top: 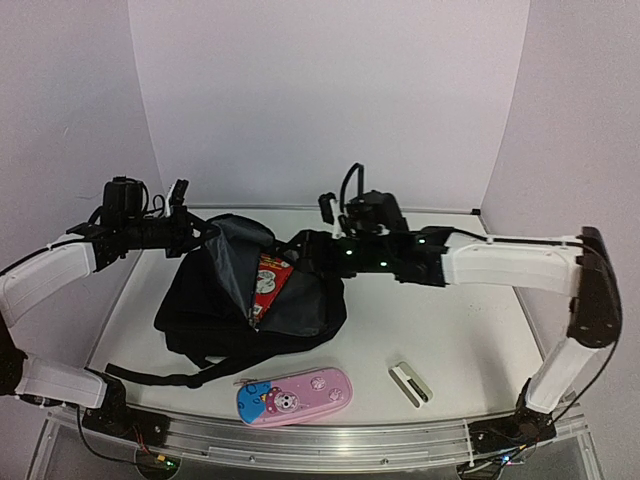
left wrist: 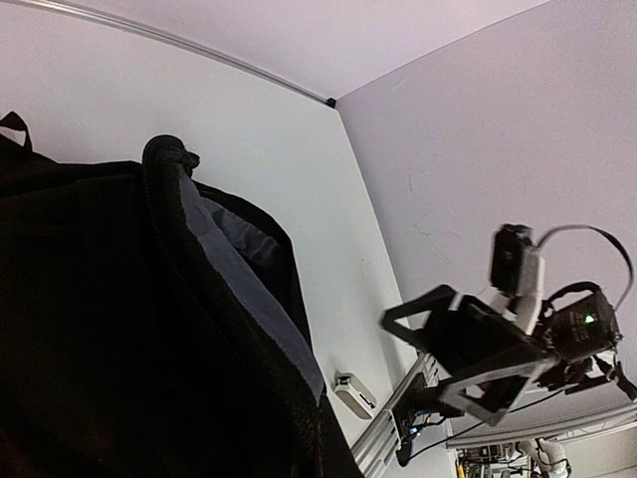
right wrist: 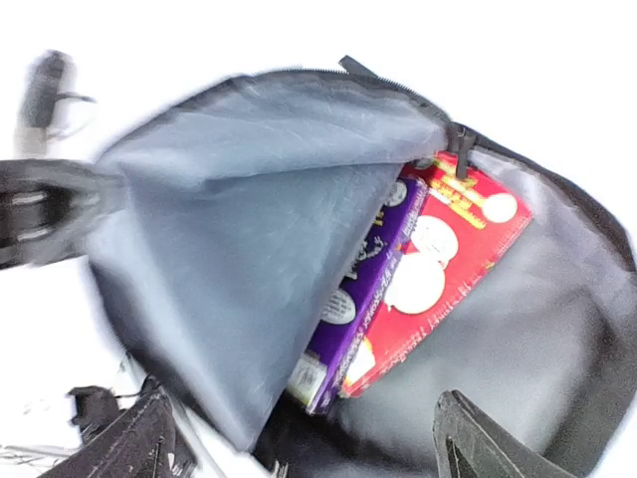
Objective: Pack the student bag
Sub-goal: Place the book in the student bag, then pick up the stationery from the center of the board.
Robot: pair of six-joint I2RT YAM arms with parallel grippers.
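You look down from above the near edge; your wrist views face each other, close across the student bag (top: 205, 305).

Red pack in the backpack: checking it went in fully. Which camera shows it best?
Right wrist: the red pack lies in the open backpack, beside a purple pack. Top external shows much of the red pack in the opening. Left wrist shows none, just the backpack's outside.
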